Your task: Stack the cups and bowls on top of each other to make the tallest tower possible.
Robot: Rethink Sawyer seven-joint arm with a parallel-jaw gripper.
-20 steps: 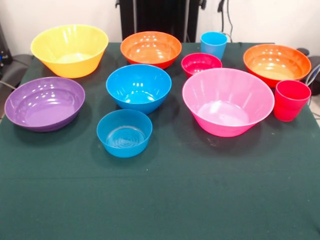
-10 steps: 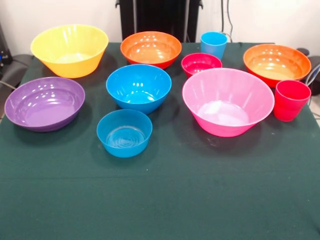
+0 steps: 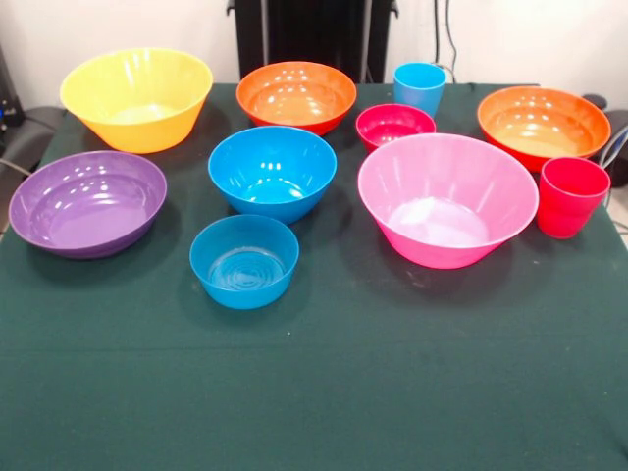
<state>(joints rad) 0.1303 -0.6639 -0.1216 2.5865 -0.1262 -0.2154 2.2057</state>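
All bowls and cups stand apart and upright on the green table (image 3: pixel 392 392); no tower stands. Back row: yellow bowl (image 3: pixel 136 98), orange-red bowl (image 3: pixel 296 96), light blue cup (image 3: pixel 420 88), second orange-red bowl (image 3: pixel 543 124). Middle: purple bowl (image 3: pixel 87 202), medium blue bowl (image 3: pixel 272 172), small magenta-red bowl (image 3: pixel 394 126), pink bowl (image 3: pixel 447 199), red cup (image 3: pixel 571 196). The small blue bowl with ringed base (image 3: pixel 244 261) sits nearest the front. The gripper does not show.
The robot's black pedestal (image 3: pixel 312 34) stands behind the table's far edge. A cable hangs at the wall on the right (image 3: pixel 449 34). The front half of the green cloth holds nothing.
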